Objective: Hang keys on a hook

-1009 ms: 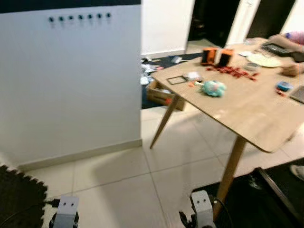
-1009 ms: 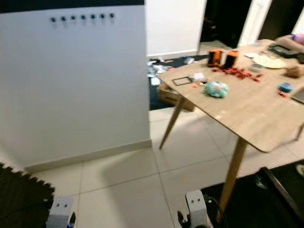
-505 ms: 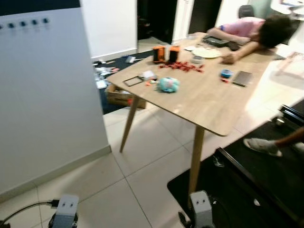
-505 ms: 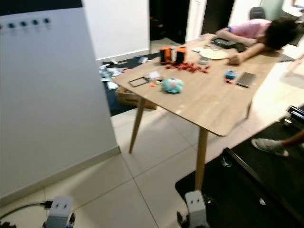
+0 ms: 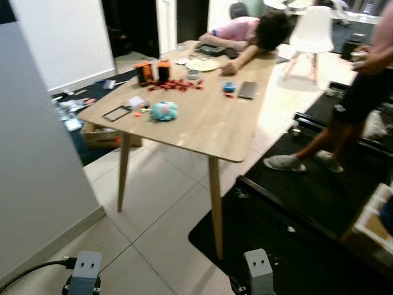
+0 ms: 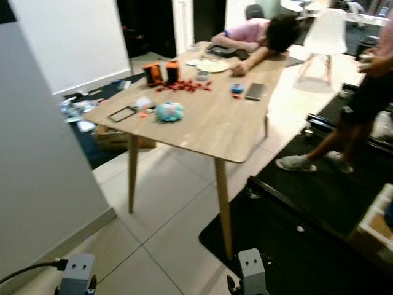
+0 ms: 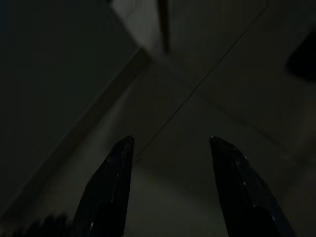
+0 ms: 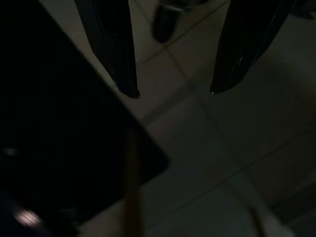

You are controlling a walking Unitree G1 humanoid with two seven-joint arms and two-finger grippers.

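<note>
Counter [image 5: 202, 126] of light wood carries two orange tubs [image 5: 151, 71], red bits [image 5: 175, 85], a teal toy [image 5: 163, 110], a phone [image 5: 248, 90] and a plate [image 5: 201, 64]; what the tubs hold cannot be told. A person [image 5: 245, 34] slumps at its far end. Keys cannot be made out. Left end effector [image 7: 170, 145] and right end effector [image 8: 173, 91] hang low over floor tiles [image 5: 153, 196], fingers spread wide, holding nothing.

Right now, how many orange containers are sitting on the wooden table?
2. One orange container stands beside the other orange container near the far left edge of the wooden table, next to scattered red pieces. More could be hidden behind the person slumped there.
</note>
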